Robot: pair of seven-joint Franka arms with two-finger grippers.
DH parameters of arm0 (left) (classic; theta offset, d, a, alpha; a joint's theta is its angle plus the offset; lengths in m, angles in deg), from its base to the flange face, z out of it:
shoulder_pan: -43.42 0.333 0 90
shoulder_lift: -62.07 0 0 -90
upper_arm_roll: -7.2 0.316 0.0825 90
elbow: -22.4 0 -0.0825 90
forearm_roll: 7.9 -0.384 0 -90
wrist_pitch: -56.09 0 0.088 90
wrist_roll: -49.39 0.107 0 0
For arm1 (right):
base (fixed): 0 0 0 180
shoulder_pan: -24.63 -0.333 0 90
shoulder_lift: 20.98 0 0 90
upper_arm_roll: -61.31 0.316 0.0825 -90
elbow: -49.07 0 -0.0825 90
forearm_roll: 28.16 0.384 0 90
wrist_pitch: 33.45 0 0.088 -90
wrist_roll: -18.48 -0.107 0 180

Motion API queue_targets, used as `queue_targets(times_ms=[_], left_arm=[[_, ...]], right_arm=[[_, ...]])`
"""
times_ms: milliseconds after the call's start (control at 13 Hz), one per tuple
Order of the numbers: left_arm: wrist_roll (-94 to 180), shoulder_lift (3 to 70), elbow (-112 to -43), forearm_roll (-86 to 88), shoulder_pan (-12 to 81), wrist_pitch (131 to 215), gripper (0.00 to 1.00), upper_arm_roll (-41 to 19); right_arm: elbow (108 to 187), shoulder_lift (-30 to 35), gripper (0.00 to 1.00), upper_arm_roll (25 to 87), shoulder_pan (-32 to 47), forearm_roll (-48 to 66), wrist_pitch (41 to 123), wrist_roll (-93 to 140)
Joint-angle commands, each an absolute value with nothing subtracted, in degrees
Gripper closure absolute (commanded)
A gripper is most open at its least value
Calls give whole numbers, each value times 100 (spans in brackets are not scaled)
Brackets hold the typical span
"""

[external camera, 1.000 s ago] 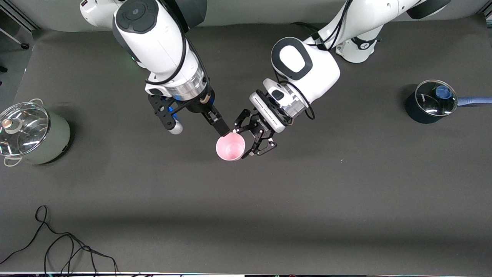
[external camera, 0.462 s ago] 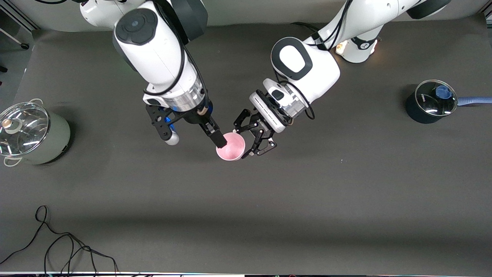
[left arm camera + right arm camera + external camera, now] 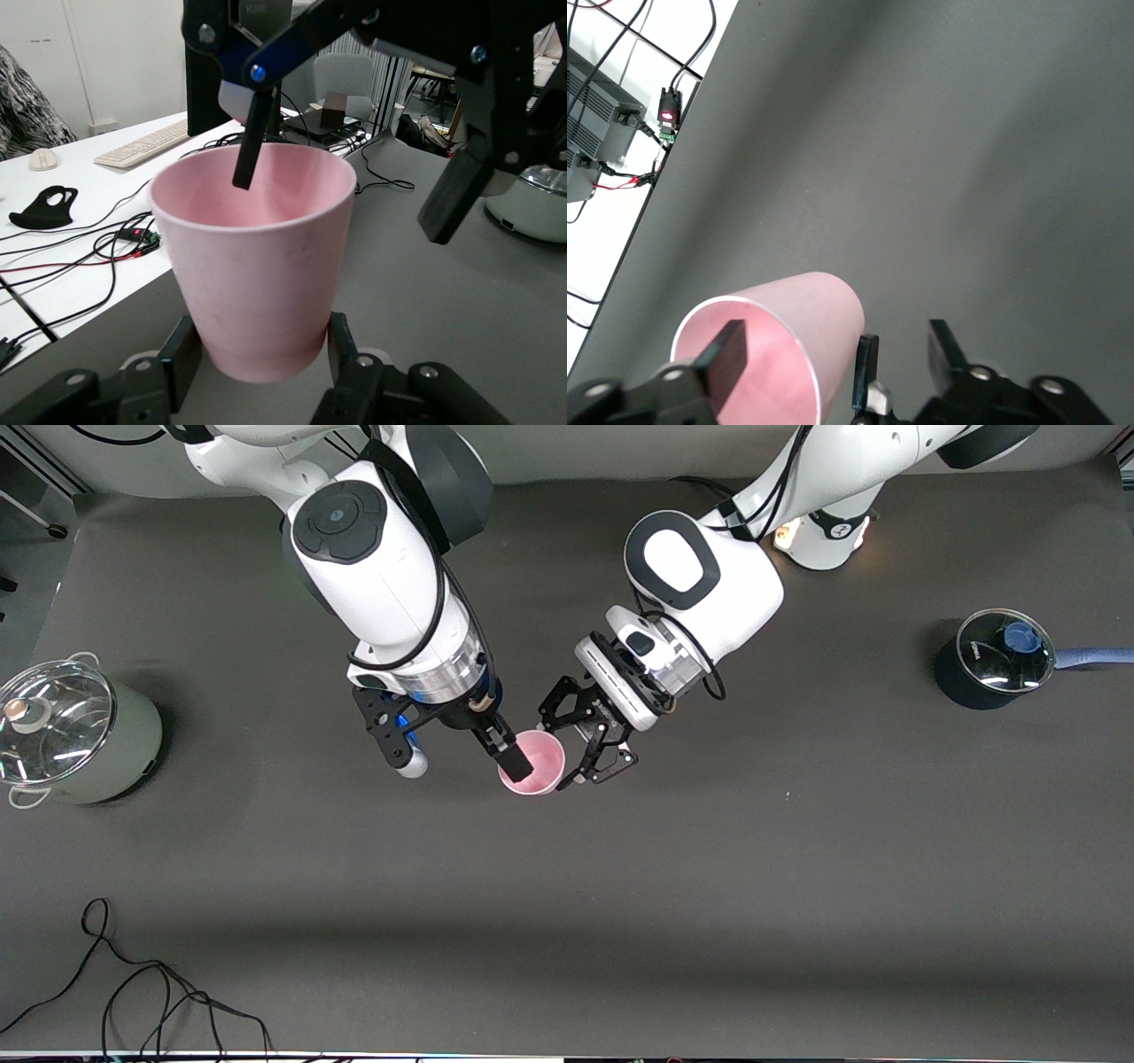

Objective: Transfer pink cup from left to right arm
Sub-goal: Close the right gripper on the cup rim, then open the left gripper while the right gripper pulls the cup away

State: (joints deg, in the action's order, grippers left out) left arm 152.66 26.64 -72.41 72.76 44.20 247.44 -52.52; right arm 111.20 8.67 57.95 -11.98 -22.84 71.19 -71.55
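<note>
Dark grey desk (image 3: 709, 886) spreads below both arms. Above its middle, the left claw (image 3: 576, 746) grips the pink cup (image 3: 537, 765) near its base, upright. The right claw (image 3: 496, 757), fingers apart, straddles the cup's rim, one finger (image 3: 252, 142) inside, not clamped.

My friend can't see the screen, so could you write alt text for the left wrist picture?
A pale pink cup stands upright in the left pincer, its black fingers clamped on the cup's base. From above, the right pincer straddles the rim, one finger inside the cup and one outside, not yet closed on it. A grey table lies below.
</note>
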Motion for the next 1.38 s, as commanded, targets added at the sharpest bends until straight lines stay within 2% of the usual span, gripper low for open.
queue_targets(times_ms=[0, 538, 692, 923, 1077, 1154, 1308], left_arm=[[15257, 2683, -7199, 7375, 4325, 24839, 60, -5204], [15257, 2674, -7199, 7375, 4325, 24839, 60, -5204], [15257, 2665, -7199, 7358, 4333, 24839, 56, -5195], [15257, 2665, -7199, 7357, 4333, 24839, 43, -5195], [15257, 2665, -7199, 7357, 4333, 24839, 29, -5204], [15266, 2665, -7191, 7349, 4342, 24831, 16, -5195], [15257, 2665, -7191, 7340, 4351, 24830, 1, -5204]], right_arm=[[10875, 970, 100, 5788, -1211, -2377, 7088, -7293], [10866, 952, 100, 5797, -1220, -2377, 7088, -7056], [10866, 943, 100, 5788, -1220, -2377, 7088, -7047], [10866, 917, 100, 5788, -1220, -2377, 7088, -7012], [10866, 891, 100, 5788, -1211, -2377, 7079, -6950], [10866, 873, 100, 5771, -1211, -2377, 7070, -6942], [10875, 838, 100, 5779, -1089, -2359, 7036, -6697]])
